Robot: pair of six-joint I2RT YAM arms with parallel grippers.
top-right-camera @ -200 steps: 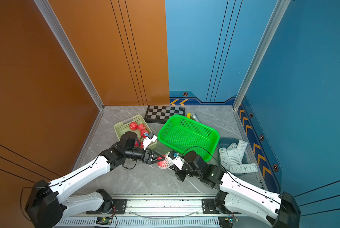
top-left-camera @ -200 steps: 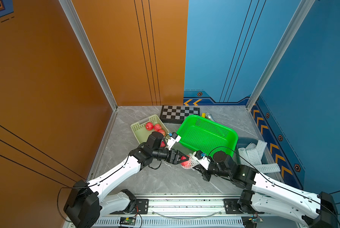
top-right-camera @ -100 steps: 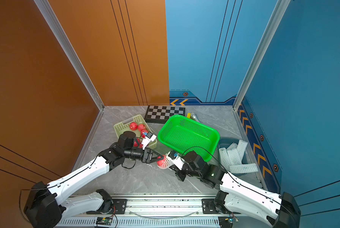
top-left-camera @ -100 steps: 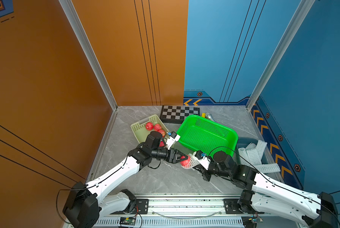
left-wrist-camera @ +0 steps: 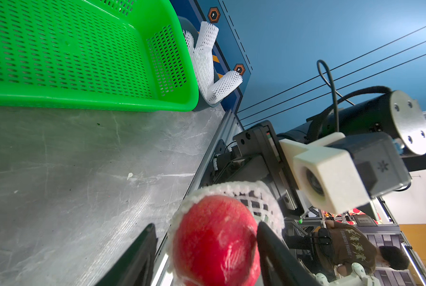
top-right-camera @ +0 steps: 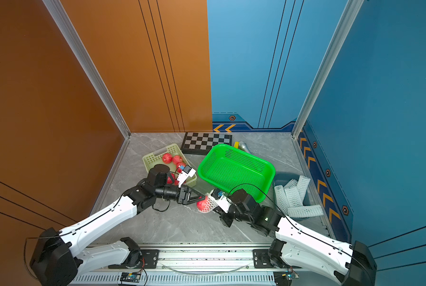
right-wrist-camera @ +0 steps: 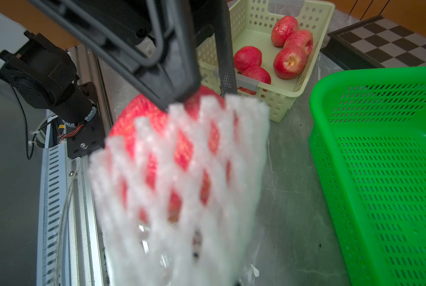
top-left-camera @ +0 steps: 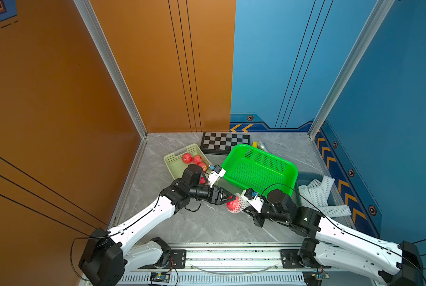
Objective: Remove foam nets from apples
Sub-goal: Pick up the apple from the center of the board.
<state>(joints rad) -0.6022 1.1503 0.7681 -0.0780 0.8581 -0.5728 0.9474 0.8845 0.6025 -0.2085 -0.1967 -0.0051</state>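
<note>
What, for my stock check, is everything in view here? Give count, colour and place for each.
grey marbled table: one, grey, floor of the cell.
cream perforated plastic basket: one, cream, table's left rear.
bare red apples: five, red, in the cream basket.
green perforated plastic basket: one, green, centre, empty.
dark grey-blue plastic bin: one, dark, right side.
empty white foam mesh nets: about five, white, in and over the bin.
black-and-white chessboard: one, rear.
yellow-and-silver object: one, behind the green basket; kind unclear.
half-netted red apple: one, red, front centre.
white foam mesh net: one, white, partly off that apple.
left pincer: black, open around the apple's bare end.
right pincer: shut on that net.
</note>
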